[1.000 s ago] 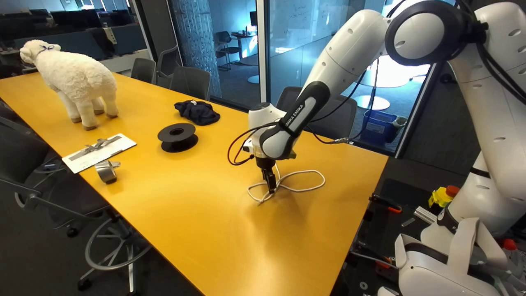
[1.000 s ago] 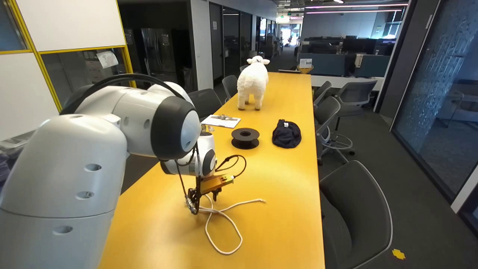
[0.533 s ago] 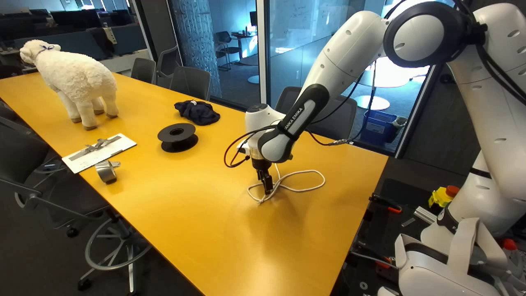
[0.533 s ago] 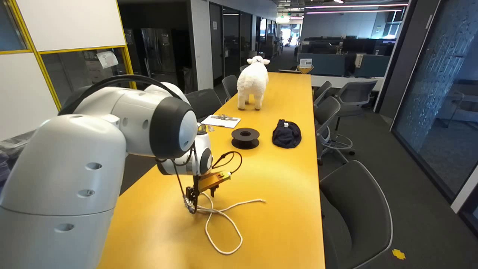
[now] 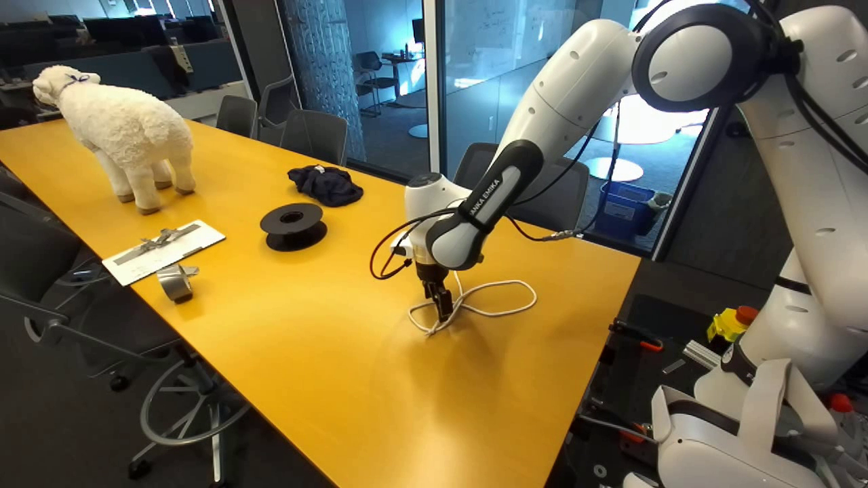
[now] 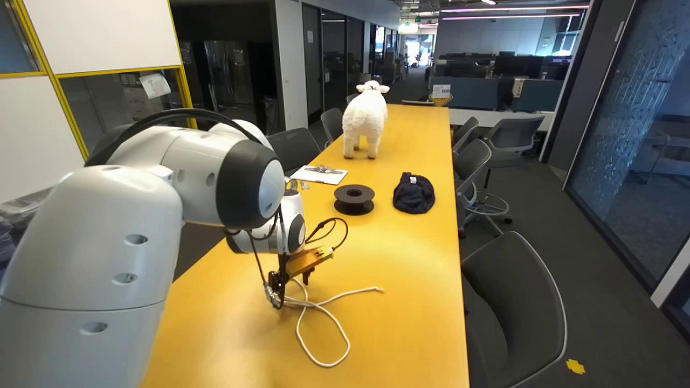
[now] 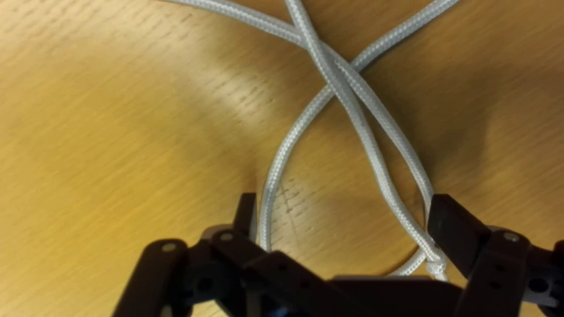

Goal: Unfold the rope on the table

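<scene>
White braided rope (image 7: 339,83) lies looped on the tabletop (image 7: 110,132), crossing itself at the wrist view's one o'clock. Jaws stand apart at seven and four o'clock, strands between. A knot (image 7: 435,265) sits just beside the four-o'clock jaw; contact not determinable.

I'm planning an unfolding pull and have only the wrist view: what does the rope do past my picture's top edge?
Observer: In both exterior views, the rope makes another loop there.
Operator: Does a free end show out there?
Observer: Yes, in an exterior view one rope end lies on the table, its tip apart from that loop.
Operator: Anything farther along the table?
Observer: A black spool lies between the rope and the plush sheep, touching neither.
</scene>
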Robot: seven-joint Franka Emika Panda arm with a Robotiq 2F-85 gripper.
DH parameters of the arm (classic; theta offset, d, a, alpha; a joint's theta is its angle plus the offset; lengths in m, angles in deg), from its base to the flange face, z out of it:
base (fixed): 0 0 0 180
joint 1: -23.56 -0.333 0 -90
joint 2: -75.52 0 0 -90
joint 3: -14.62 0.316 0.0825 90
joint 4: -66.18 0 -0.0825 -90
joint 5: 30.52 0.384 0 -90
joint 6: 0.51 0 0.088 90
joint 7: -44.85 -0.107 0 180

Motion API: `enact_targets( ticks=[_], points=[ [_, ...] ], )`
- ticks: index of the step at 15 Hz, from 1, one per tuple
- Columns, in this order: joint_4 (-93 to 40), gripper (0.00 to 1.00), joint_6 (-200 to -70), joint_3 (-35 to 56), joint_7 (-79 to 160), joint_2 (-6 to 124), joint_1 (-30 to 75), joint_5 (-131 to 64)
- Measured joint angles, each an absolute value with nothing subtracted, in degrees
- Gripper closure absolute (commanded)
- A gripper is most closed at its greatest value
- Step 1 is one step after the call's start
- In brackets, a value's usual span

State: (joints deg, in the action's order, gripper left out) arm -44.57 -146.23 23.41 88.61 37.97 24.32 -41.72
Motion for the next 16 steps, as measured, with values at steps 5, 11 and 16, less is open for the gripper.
enact_targets(
  ticks=[5,11,16],
  points=[
    [-44.6,0.0,-146.2,23.4,89.6,37.4,24.3,-43.0],
    [-44.5,0.0,-146.3,23.3,90.0,37.1,24.3,-43.6],
    [-44.4,0.0,-146.4,23.2,90.7,37.0,24.3,-43.6]
  ],
)
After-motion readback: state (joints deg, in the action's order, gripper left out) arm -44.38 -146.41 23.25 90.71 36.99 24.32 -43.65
